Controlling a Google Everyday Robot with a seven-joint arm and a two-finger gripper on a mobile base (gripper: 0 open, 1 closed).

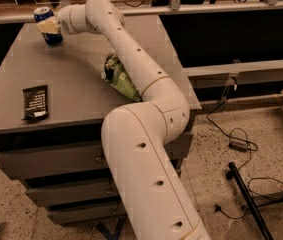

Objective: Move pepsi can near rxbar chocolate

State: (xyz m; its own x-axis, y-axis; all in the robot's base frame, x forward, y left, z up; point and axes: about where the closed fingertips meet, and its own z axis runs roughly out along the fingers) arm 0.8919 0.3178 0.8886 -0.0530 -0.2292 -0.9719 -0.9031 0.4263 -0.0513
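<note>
The pepsi can point(46, 17), blue with a silver top, stands at the far left corner of the grey table point(76, 91), slightly tilted. My gripper point(48, 27) is at the can, its cream fingers point(49, 26) closing across the can's middle. The arm reaches over the table from the lower right. The rxbar chocolate point(35, 102), a flat dark wrapper with white lettering, lies near the table's front left edge, well in front of the can.
A green snack bag point(118, 77) lies mid-table, partly under my arm. The table has drawers below its front edge. Cables point(238, 144) and a black stand leg point(248, 201) lie on the speckled floor at the right. A dark shelf runs behind the table.
</note>
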